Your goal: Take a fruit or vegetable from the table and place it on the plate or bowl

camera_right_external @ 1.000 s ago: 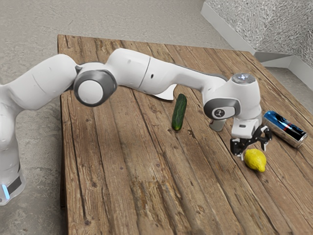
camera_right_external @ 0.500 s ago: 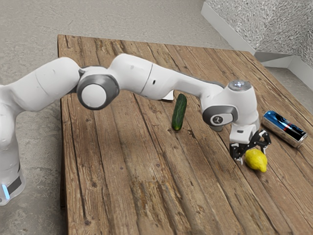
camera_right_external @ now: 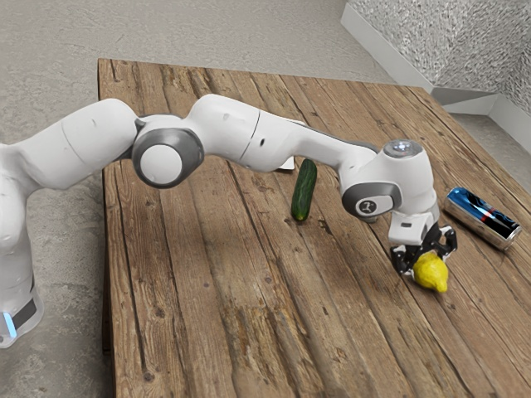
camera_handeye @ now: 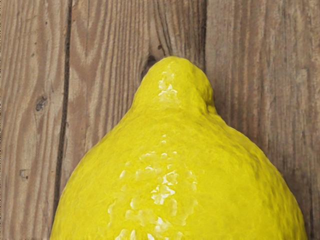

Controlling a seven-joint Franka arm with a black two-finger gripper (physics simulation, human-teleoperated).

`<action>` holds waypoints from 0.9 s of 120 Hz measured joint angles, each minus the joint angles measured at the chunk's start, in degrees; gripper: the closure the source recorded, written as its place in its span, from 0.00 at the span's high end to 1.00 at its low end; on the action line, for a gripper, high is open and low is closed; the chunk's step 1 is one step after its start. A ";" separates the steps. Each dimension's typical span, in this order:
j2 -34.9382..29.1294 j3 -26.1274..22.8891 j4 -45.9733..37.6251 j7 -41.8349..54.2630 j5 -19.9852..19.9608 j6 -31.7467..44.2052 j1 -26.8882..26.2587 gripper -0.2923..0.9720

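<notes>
A yellow lemon [camera_right_external: 434, 275] lies on the wooden table [camera_right_external: 207, 274] near the exterior view's right. My black gripper [camera_right_external: 424, 259] has come down over it, open, with one finger on each side of the lemon's upper end. In the wrist view the lemon [camera_handeye: 175, 175] sits just under my hand, its pointed tip lying on the planks. A dark green cucumber [camera_right_external: 304, 190] lies near the table's middle. Behind my forearm a sliver of a white plate [camera_right_external: 285, 167] peeks out; the rest of it is hidden.
A blue and silver can [camera_right_external: 483, 218] lies on its side to the right of the lemon, near the table's edge. Bare planks stretch across the table's front and left. A grey floor and a wall corner surround the table.
My hand has lowered and shifted slightly left, from just above the lemon to straddling it. The lemon has shifted and turned slightly left; the cucumber and can have stayed put.
</notes>
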 joint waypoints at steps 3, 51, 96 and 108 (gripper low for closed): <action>-0.02 0.00 -0.01 -0.04 0.02 0.11 0.03 0.45; -29.32 0.23 -0.56 1.97 -5.92 -22.20 8.92 0.46; -53.09 16.99 -36.49 8.05 -23.08 -34.30 23.02 0.45; -50.34 20.10 -37.86 9.09 -23.76 -33.29 25.86 0.45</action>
